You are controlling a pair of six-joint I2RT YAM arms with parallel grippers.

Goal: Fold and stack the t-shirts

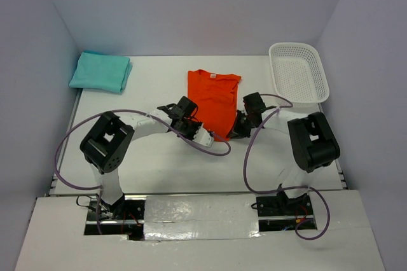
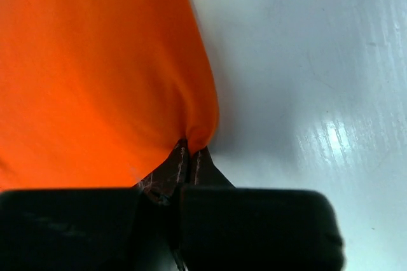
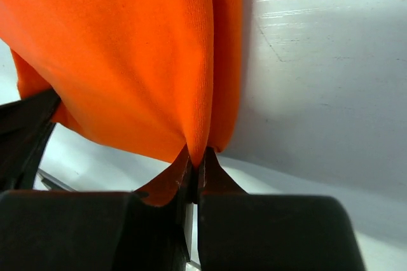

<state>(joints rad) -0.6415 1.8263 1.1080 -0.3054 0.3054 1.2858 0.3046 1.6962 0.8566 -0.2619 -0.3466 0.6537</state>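
White counter (image 1: 146,90): bright orange cloth t-shirt (image 1: 213,96) lies flat at centre. Left end effector (image 2: 191,152) and right end effector (image 3: 196,158) each clamp a near hem corner, presumably for folding it away.

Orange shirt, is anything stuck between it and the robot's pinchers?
No, nothing. Both are shut right on the orange shirt: the left gripper pinches one near corner, the right gripper the other.
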